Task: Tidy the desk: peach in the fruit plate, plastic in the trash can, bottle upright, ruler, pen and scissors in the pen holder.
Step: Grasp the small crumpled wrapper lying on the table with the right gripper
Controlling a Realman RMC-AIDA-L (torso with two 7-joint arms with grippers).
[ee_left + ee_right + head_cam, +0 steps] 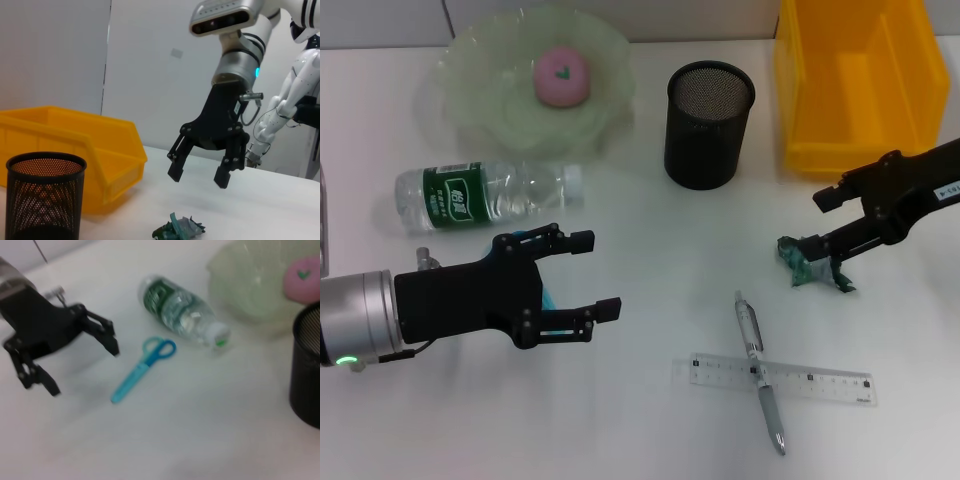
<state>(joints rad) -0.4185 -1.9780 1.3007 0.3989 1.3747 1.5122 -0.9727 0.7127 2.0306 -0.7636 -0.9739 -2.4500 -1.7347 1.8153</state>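
The peach (561,77) sits in the fruit plate (480,95). My right gripper (828,222) hangs wide over the plastic scrap (810,262); my left gripper (588,275) wide above the scissors (142,368). Bottle (485,195), pen (758,370), ruler (820,381) remain.

Pen holder (709,125): black wire mesh, matt. Bin (860,80): yellow plastic, smooth, slightly glossy. Fruit plate (485,105): translucent pale green, glassy. Bottle (490,196): clear plastic, green printed label. Ruler (820,382): clear plastic. Plastic scrap (810,262): crumpled green film. Scissors (142,369): blue plastic handles. Desk (650,420): white, smooth, matt.
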